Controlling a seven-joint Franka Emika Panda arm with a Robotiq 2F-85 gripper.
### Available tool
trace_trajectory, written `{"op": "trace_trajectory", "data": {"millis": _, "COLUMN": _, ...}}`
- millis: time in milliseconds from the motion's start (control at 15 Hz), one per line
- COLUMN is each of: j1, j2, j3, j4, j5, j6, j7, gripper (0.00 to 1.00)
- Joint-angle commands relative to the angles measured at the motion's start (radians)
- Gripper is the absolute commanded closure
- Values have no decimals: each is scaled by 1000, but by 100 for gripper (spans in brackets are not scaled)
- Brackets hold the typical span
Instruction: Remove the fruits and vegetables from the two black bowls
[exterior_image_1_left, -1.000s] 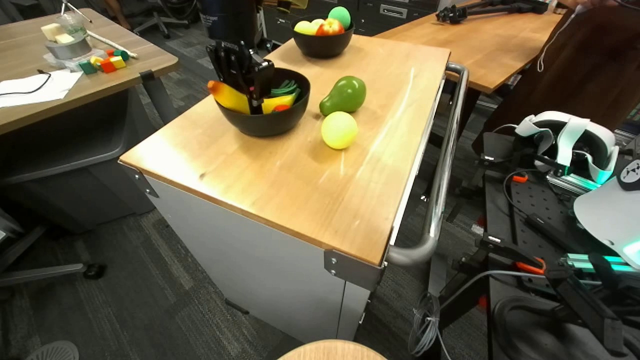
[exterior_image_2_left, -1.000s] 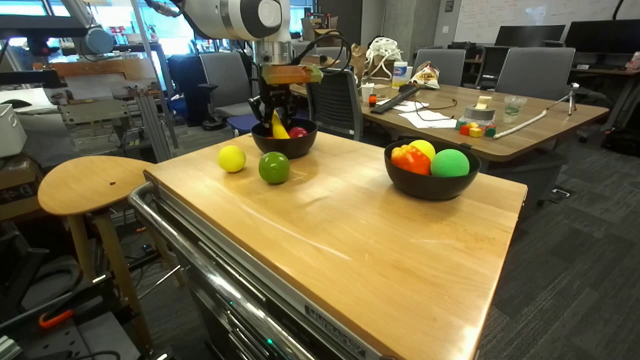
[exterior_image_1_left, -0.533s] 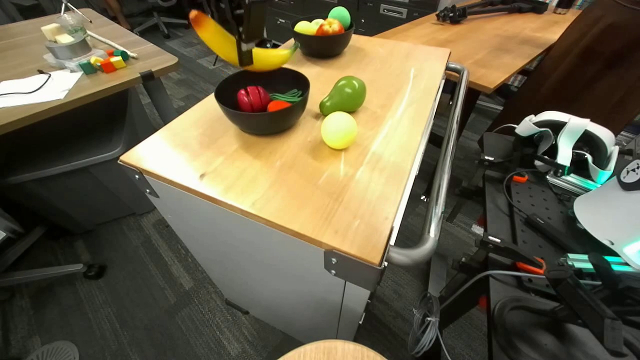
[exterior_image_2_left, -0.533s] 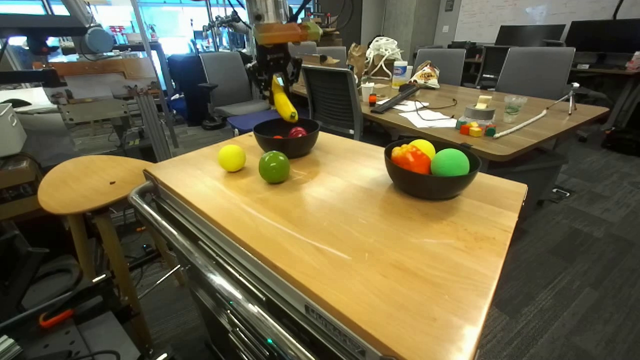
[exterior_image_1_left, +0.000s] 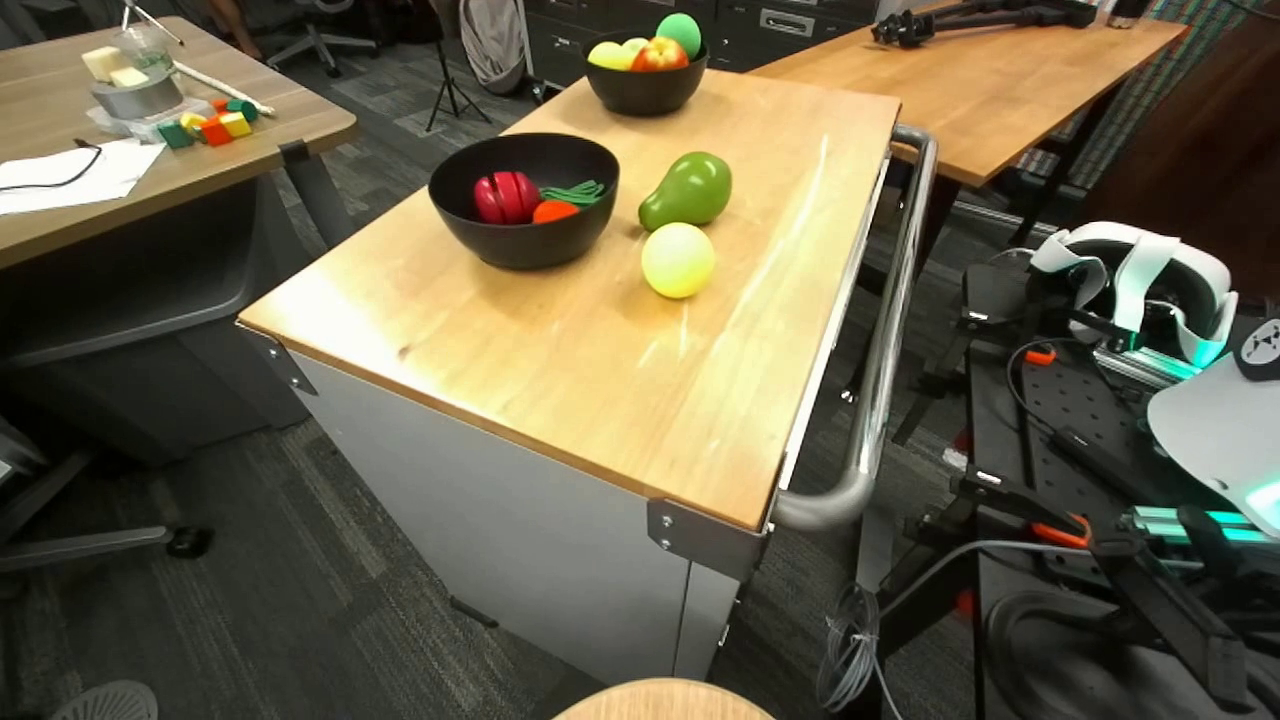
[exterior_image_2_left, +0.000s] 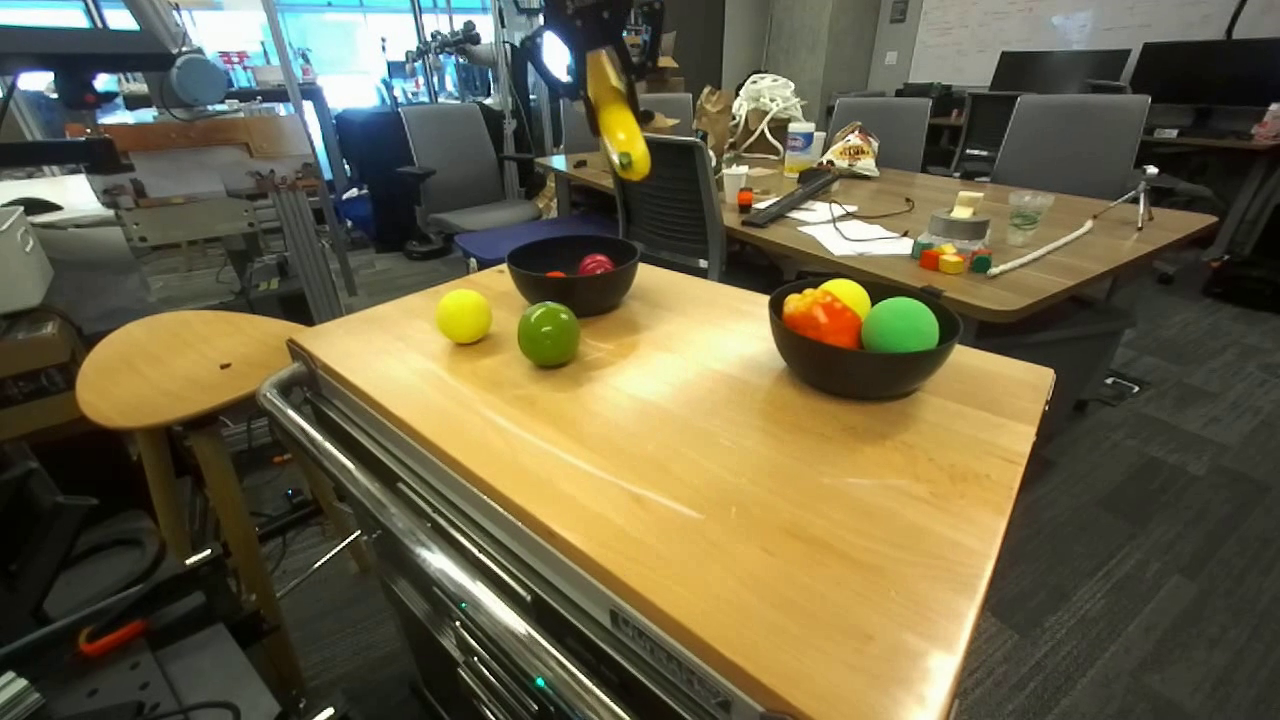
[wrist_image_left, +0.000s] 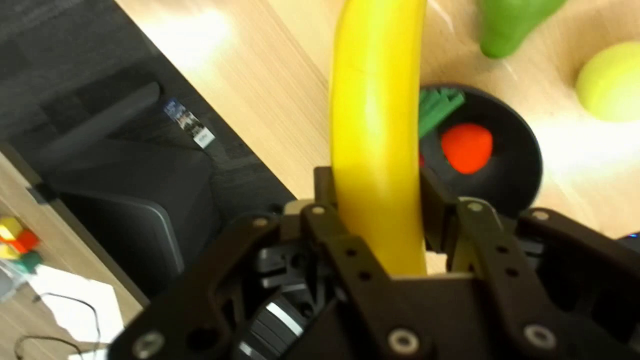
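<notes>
Gripper (wrist_image_left: 377, 197) had the yellow banana (wrist_image_left: 377, 100) pinched, jaws partly apart against its two sides, up in the air and running to 12 o'clock in the wrist view, near black bowl (wrist_image_left: 520, 155) at 2 o'clock of the jaws. In an exterior view that bowl held red piece (exterior_image_1_left: 505, 197), green bundle (exterior_image_1_left: 572, 193), orange piece (exterior_image_1_left: 554, 212); green pear-shaped piece (exterior_image_1_left: 690, 190) sat at 3 o'clock, yellow-green ball (exterior_image_1_left: 678, 262) at 4, both on the tabletop (exterior_image_1_left: 500, 340). Far black bowl (exterior_image_2_left: 865, 375), at 3 o'clock of the near one in an exterior view, held red-orange piece (exterior_image_2_left: 820, 318), yellow piece (exterior_image_2_left: 848, 296), green ball (exterior_image_2_left: 900, 326).
</notes>
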Motion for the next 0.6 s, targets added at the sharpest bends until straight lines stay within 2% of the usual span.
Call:
{"op": "trace_trajectory", "data": {"millis": 0, "j1": -68, "j2": 3, "j3": -84, "j4": -105, "j5": 25, "j6": 126, "j7": 25, "gripper": 83}}
{"op": "trace_trajectory", "data": {"millis": 200, "j1": -106, "j2": 68, "j3": -120, "j4": -132, "j5": 76, "j6": 146, "j7": 3, "gripper": 83}}
{"op": "trace_trajectory", "data": {"millis": 400, "j1": -117, "j2": 127, "j3": -104, "j4": -156, "j5": 117, "j6": 150, "j7": 2, "gripper": 83}}
{"op": "trace_trajectory", "data": {"millis": 533, "j1": -109, "j2": 171, "j3": -93, "j4": -155, "j5": 90, "j6": 170, "j7": 25, "gripper": 83}}
